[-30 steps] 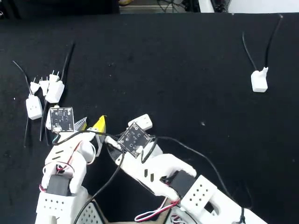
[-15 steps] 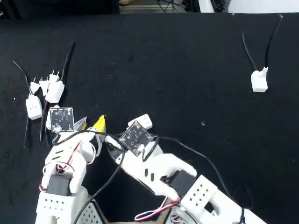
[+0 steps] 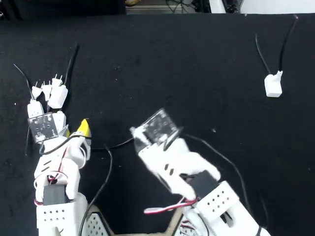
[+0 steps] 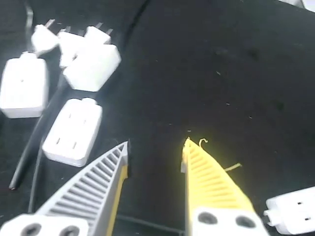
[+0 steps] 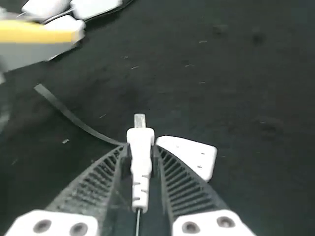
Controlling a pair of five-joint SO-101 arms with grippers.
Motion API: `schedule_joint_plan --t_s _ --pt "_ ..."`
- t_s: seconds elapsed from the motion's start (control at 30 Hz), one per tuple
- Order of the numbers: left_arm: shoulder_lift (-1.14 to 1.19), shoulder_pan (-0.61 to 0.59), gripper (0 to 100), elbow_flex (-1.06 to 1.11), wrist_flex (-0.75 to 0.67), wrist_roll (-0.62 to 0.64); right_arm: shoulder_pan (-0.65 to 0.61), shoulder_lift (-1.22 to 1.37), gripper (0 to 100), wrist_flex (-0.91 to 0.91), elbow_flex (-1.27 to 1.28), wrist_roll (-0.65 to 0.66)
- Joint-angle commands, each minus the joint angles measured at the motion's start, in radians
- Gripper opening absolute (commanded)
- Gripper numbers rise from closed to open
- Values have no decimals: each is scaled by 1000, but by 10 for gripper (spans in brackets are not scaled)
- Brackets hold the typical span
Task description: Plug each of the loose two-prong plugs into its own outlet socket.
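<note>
Beside the clamped plug (image 5: 139, 147), white outlet socket (image 5: 189, 156), black cable (image 5: 74, 118) ahead

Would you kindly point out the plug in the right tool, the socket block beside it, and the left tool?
plug (image 5: 140, 147): right wrist view, its white body between the fingers.
socket block (image 5: 189, 156): right wrist view, its flat top face.
left tool (image 4: 156, 144): left wrist view, midway between its open fingertips.
</note>
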Motion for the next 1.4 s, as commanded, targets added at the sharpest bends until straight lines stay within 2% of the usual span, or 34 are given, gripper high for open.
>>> schedule_joint_plan --t_s 0.0,0.2,0.33,0.53,0.77,1.0,1.2,1.37 --pt "-5 -70 184 -56 3 -11 80 -28 11 57 -120 6" --pt "-5 -130 184 -33 -6 -15 186 -28 11 170 -278 44" --pt "-5 -127 184 -19 -6 -95 193 8 11 218 -317 92" --pt "-5 -127 184 -18 -6 -103 199 252 11 224 -349 147" --pt "-5 -128 185 -27 -17 -118 224 535 11 295 -568 147" --pt "-2 -128 184 42 -26 -328 230 802 11 486 -852 147" --pt "-3 -127 184 42 40 -187 232 1024 11 594 -1024 147" --pt "-2 -127 184 42 44 -172 230 1213 11 736 -1225 146"
